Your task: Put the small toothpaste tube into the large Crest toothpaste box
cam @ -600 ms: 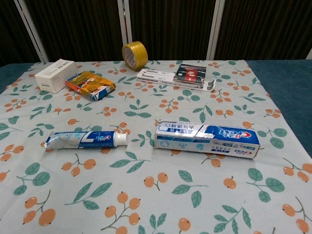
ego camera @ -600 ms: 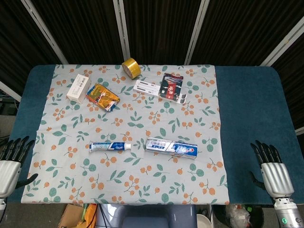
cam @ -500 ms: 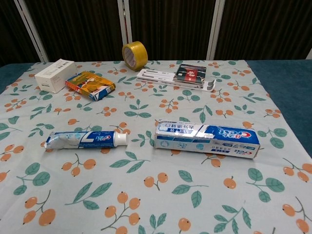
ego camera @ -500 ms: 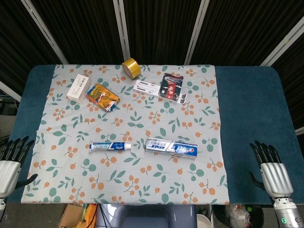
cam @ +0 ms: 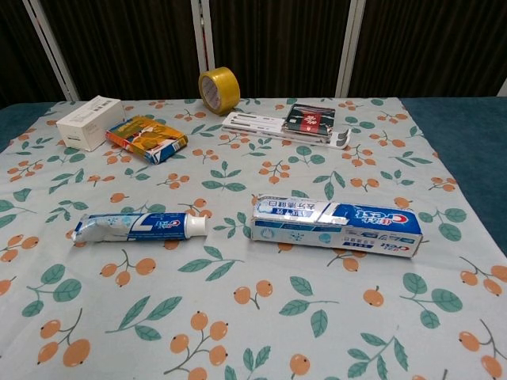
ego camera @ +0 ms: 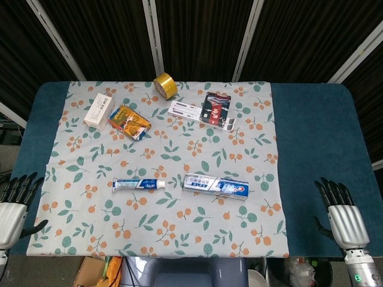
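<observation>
Blue-white toothpaste tube (cam: 141,226); white cap

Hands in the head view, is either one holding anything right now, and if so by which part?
Nothing is held. The left hand and the right hand both sit at the near table edge with fingers apart. The toothpaste tube and Crest box lie untouched on the cloth.

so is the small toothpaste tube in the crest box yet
No, out. The toothpaste tube lies flat on the cloth, cap toward the Crest box, apart from it.
</observation>
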You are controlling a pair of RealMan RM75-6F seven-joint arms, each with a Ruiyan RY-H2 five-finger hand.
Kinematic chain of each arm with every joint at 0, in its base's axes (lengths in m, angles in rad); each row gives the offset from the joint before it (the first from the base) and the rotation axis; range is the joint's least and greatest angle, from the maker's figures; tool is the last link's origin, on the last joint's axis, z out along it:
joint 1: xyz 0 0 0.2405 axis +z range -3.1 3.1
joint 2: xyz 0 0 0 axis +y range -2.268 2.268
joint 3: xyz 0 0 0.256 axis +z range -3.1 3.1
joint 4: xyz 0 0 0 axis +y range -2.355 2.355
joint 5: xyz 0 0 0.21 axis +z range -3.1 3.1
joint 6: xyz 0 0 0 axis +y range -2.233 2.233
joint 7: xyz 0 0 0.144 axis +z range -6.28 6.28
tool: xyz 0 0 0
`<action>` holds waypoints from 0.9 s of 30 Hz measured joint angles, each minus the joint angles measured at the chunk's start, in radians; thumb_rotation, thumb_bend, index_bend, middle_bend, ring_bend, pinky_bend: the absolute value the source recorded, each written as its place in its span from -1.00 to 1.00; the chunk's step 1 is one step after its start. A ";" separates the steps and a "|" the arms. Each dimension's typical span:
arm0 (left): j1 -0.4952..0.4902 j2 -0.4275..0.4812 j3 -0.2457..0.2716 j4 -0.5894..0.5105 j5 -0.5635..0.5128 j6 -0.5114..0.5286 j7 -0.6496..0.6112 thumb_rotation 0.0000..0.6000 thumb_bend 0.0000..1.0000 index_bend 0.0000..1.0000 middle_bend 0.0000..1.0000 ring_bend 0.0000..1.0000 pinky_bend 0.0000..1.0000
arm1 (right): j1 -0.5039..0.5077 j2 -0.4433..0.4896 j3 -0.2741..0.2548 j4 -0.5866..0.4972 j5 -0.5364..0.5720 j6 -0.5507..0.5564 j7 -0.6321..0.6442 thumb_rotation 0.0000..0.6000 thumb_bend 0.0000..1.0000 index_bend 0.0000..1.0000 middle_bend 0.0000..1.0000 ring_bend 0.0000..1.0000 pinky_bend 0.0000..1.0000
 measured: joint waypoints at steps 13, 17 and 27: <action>-0.007 0.000 -0.002 -0.006 0.001 -0.013 0.002 1.00 -1.00 -1.00 -1.00 -1.00 -1.00 | 0.082 0.022 0.027 -0.139 -0.027 -0.086 0.022 1.00 -0.48 -1.00 -1.00 -1.00 -1.00; -0.012 -0.003 -0.004 -0.010 -0.005 -0.026 0.013 1.00 -1.00 -1.00 -1.00 -1.00 -1.00 | 0.152 0.011 0.063 -0.216 0.011 -0.178 -0.001 1.00 -0.48 -1.00 -1.00 -1.00 -1.00; -0.016 0.004 -0.004 -0.012 -0.012 -0.037 0.004 1.00 -1.00 -1.00 -1.00 -1.00 -1.00 | 0.315 -0.115 0.153 -0.271 0.216 -0.345 -0.185 1.00 -0.48 -1.00 -1.00 -1.00 -1.00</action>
